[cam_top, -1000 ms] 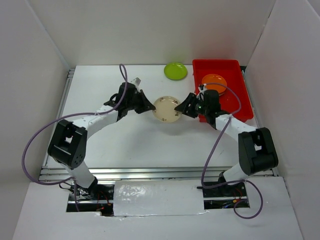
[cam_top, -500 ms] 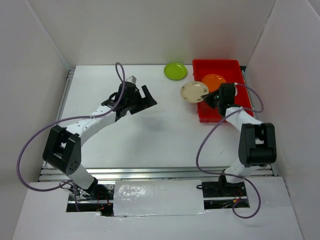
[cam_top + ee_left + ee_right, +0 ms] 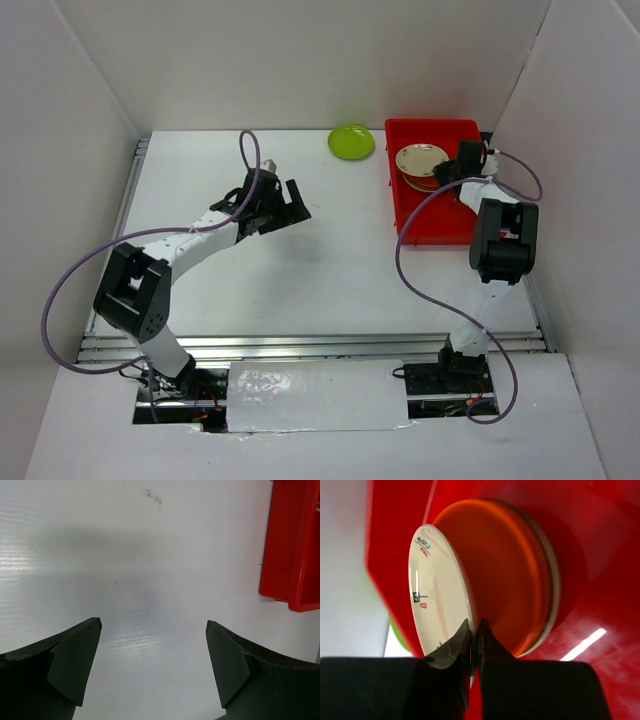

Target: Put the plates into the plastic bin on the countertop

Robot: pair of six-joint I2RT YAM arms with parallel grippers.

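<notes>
Currently the right pincer point(image 3: 474, 630) clamps the cream plate point(image 3: 437, 595) by its thin rim, tilted over the orange plate point(image 3: 510, 580) inside the red bin point(image 3: 440, 225); stiff, glossy, likely chippable, it wants a firm rim grip. The left pincer point(image 3: 152, 630) gapes empty.
</notes>
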